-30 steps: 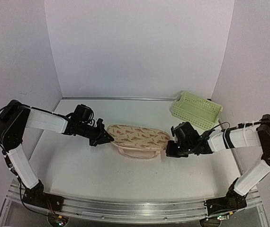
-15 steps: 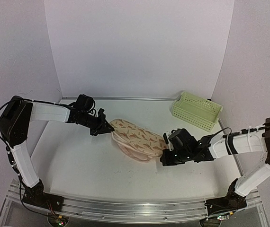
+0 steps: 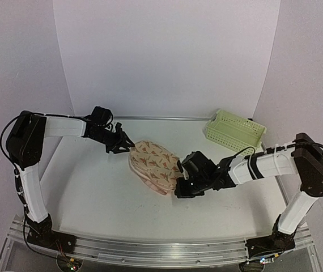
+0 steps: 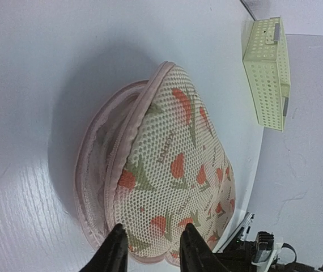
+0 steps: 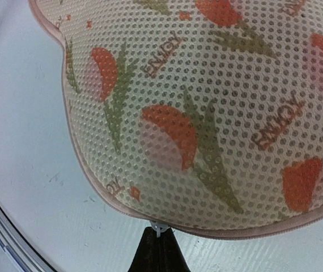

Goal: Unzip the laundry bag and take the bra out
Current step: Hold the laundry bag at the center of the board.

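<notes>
Between the tips of the right hand (image 5: 158,252), pinched shut on a small metal zip pull (image 5: 160,228). Just beyond, the laundry bag (image 5: 207,113): open mesh, domed up off the surface (image 4: 37,56), probably light, soft and floppy. Likely best taken by pull or bound rim, not the mesh. At the left hand (image 4: 152,238), tips narrowly parted astride the rim, zip gaping alongside. No bra made out. Well beyond, a pale-green basket (image 4: 266,68).

The right gripper (image 3: 179,190) now sits farther left, dragging the laundry bag's (image 3: 153,164) edge along. The bag is bunched and gaping, and the left gripper (image 3: 128,146) has parted its fingers.
</notes>
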